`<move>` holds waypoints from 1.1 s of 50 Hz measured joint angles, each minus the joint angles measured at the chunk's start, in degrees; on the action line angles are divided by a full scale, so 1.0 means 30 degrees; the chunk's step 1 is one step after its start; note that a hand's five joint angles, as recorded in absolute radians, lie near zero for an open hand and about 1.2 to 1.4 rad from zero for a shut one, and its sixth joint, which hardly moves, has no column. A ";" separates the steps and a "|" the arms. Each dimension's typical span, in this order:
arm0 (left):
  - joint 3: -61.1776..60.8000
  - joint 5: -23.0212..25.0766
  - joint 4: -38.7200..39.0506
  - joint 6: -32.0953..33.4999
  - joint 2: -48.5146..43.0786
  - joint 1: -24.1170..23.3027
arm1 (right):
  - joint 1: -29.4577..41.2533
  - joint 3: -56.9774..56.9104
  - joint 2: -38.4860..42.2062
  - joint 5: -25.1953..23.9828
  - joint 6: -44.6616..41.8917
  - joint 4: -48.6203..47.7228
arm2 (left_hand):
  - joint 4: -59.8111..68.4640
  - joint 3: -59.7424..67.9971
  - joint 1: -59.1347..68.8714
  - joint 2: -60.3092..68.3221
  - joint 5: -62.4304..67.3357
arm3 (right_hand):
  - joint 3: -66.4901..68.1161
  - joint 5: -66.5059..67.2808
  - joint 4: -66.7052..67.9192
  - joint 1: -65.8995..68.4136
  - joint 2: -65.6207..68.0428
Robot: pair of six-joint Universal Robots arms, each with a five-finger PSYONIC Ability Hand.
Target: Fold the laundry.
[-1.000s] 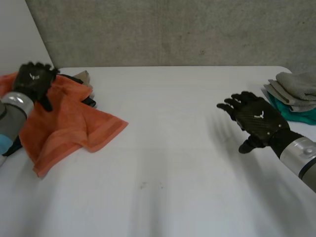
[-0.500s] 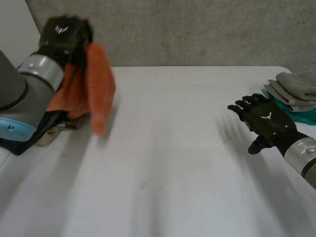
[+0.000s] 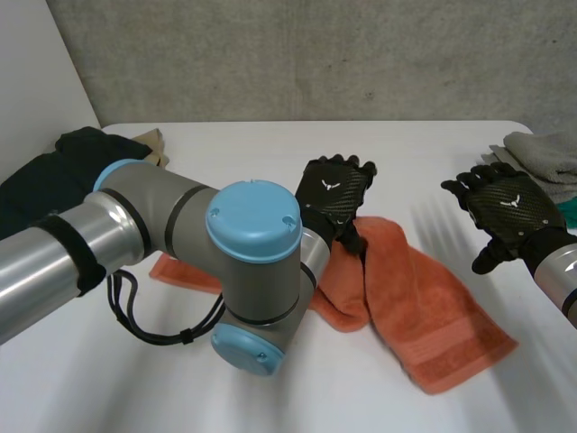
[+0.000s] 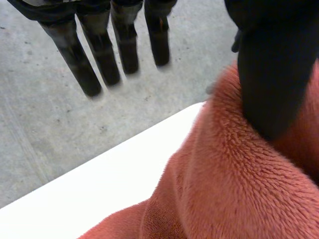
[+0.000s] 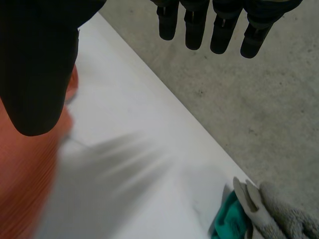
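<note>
Lying rumpled under left hand (image 3: 334,191), plush orange towel (image 3: 433,316)

Table (image 3: 270,158): white, smooth and matte. Its far edge runs straight along the foot of the wall, and its far right corner is rounded.
Back wall (image 3: 315,54): rough grey concrete, speckled, standing just behind the table's far edge.
Side panel (image 3: 36,81): plain white, at the far left, meeting the back wall along a slanted line.
Grey surface (image 4: 50,134) (image 5: 249,114): mottled concrete beyond the table's edge in both wrist views. It is possibly the same back wall, but could be floor.
</note>
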 measured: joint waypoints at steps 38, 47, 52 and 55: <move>-1.2266 0.9069 -0.0451 1.0495 0.5421 1.1643 | 0.4507 0.1472 -0.0053 0.0534 -0.0010 0.4604 | -0.1451 -0.1773 -0.1027 -0.1701 -0.1375 | 0.0040 0.0020 0.0040 0.0002 0.0049; -1.1071 0.9278 -0.0251 1.0444 0.3753 1.1576 | 0.4544 0.1803 0.0703 0.0449 -0.0028 0.3851 | -0.1451 -0.1773 -0.1027 -0.1701 -0.1332 | 0.0571 0.0504 0.0679 0.0066 0.0052; -1.0687 0.9184 -0.0243 1.0423 0.3441 1.1529 | 0.4462 0.1771 0.1147 0.0462 -0.0043 0.3546 | -0.0693 -0.0919 -0.0034 -0.0858 -0.0632 | 0.0746 0.0687 0.0851 0.0066 0.0574; -1.0478 0.9141 -0.0224 1.0420 0.3271 1.1512 | 0.4442 0.1728 0.1473 0.0476 -0.0057 0.3411 | -0.0087 -0.0276 0.0615 -0.0221 -0.0049 | 0.0757 0.0720 0.0877 0.0066 0.0621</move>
